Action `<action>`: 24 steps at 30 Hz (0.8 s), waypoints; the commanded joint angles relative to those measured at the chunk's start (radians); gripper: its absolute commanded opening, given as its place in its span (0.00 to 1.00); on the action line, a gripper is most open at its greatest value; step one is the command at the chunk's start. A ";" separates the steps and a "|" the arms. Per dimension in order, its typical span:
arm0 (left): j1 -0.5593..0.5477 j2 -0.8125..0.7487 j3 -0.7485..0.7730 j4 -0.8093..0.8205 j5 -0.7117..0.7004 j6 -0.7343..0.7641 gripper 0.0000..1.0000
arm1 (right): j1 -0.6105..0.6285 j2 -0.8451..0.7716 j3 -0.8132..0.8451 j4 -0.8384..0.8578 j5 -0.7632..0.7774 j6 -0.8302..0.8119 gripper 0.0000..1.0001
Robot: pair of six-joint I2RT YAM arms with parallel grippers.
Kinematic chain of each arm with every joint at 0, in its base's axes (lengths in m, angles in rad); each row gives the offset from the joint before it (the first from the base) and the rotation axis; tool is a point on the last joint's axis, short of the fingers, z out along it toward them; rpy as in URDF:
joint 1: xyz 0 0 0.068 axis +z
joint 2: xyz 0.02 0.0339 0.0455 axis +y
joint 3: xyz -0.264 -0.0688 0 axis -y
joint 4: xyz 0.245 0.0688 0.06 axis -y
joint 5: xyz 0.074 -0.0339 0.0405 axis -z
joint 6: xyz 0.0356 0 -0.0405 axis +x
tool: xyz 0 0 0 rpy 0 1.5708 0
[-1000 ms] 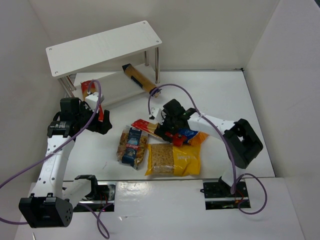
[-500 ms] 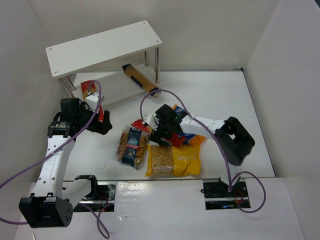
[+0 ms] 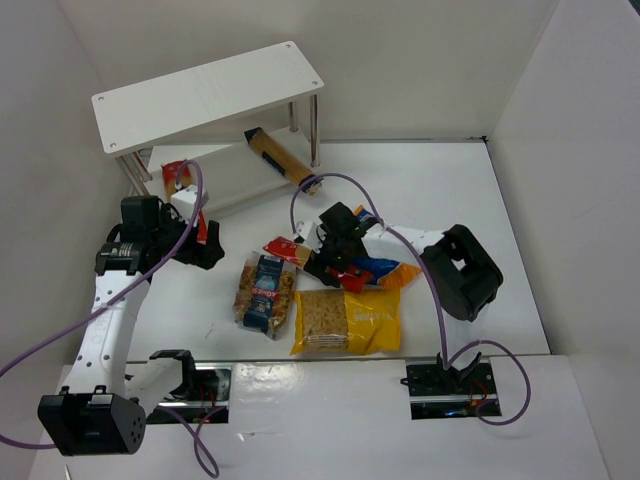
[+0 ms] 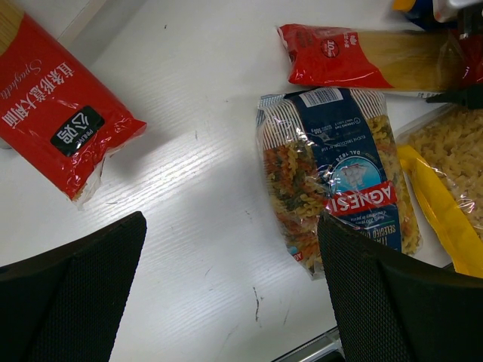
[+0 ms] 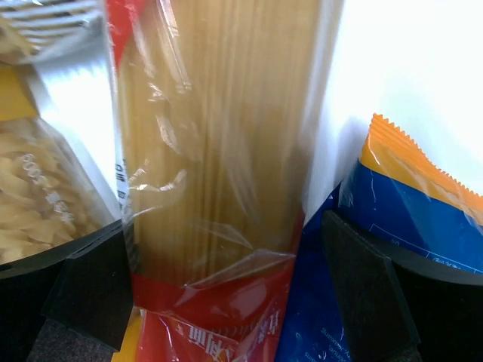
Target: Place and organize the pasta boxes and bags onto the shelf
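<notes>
The right tool (image 5: 226, 286) is hanging spread astride a spaghetti packet (image 5: 219, 151) lying on the table (image 4: 196, 188), beside the blue-orange bag (image 5: 423, 219). The left tool (image 4: 234, 294) is hovering spread, left of the clear bag with blue label (image 4: 339, 173).

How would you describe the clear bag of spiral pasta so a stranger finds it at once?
Start at the white shelf at the far left. In the pile before it, the clear bag lies leftmost, beside the yellow bag. Only it shows tricolour spirals under a dark blue label.
</notes>
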 commanded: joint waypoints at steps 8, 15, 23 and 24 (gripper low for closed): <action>-0.001 -0.011 -0.007 0.026 0.018 0.002 1.00 | -0.023 0.044 0.018 -0.101 -0.008 -0.041 0.99; -0.001 -0.011 -0.007 0.026 0.018 0.002 1.00 | 0.023 0.076 0.029 -0.160 -0.041 -0.075 0.94; -0.001 -0.011 -0.007 0.026 0.018 0.012 1.00 | 0.044 0.111 0.063 -0.266 -0.135 -0.119 0.00; -0.001 -0.011 -0.007 0.026 0.018 0.012 1.00 | 0.045 0.093 0.075 -0.278 -0.135 -0.120 0.00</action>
